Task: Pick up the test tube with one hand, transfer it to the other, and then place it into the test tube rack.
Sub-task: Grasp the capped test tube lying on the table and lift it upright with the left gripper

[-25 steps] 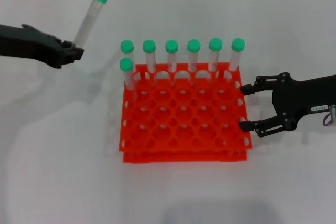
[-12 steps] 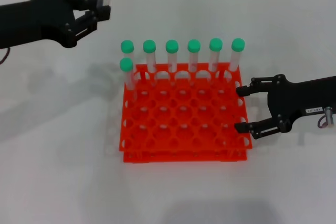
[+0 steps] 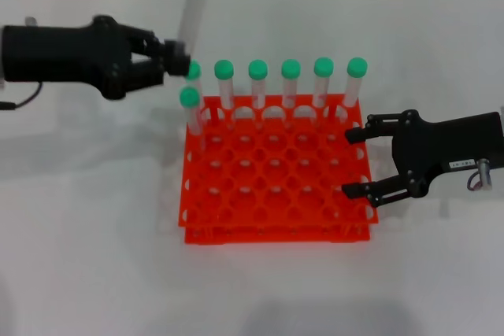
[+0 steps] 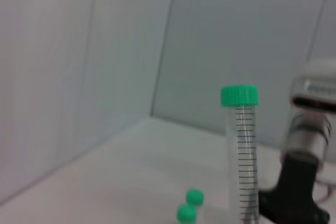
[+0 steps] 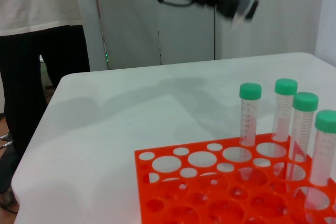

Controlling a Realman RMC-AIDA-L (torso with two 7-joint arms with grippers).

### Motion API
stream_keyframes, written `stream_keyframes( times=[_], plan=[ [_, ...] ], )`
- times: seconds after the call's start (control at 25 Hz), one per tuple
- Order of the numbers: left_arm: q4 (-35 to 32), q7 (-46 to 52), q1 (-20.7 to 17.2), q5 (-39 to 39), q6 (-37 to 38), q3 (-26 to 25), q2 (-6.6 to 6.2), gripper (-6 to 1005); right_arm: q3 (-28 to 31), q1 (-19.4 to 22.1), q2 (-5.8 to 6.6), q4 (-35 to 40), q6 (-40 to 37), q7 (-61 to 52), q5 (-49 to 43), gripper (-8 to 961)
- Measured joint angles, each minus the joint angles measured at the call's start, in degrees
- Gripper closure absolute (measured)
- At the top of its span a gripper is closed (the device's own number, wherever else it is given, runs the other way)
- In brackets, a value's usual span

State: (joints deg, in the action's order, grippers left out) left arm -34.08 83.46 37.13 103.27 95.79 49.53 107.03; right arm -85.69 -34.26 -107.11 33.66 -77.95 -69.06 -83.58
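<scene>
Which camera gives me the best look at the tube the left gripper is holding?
The left wrist view: the tube stands close and upright, cap and graduation marks plain. The head view shows the left gripper pinching its lower end beside the rack, the cap cut off at the frame's top. The right wrist view shows it only as a distant blur.

Small white label (image 3: 462, 164) on right gripper (image 3: 356, 163), print illegible, no readable text
</scene>
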Motion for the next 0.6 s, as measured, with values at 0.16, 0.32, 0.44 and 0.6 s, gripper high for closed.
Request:
stream_keyframes(
  times=[0.16,0.32,0.44,0.6],
  plan=[
    [0.27,-1.83,1.56,4.35,-0.49,-0.03,0.63,812,0.01,0.26,-0.33,0.82,0.00,0.02,0.00,99],
    [1.71,-3.51,2.94,6.73,-1.93,0.12,1.25,811,0.00,0.35,-0.54,1.02,0.04,0.04,0.00,99],
    [2.28,-3.69,3.73,8.53,-3.92,0.16,1.95,812,0.00,0.32,-0.55,1.05,0.15,-0.05,0.00,99],
    [3.67,-4.16,5.41,11.19,-5.67,0.16,3.06,812,0.00,0.27,-0.56,1.06,0.39,-0.05,0.00,99]
  ],
)
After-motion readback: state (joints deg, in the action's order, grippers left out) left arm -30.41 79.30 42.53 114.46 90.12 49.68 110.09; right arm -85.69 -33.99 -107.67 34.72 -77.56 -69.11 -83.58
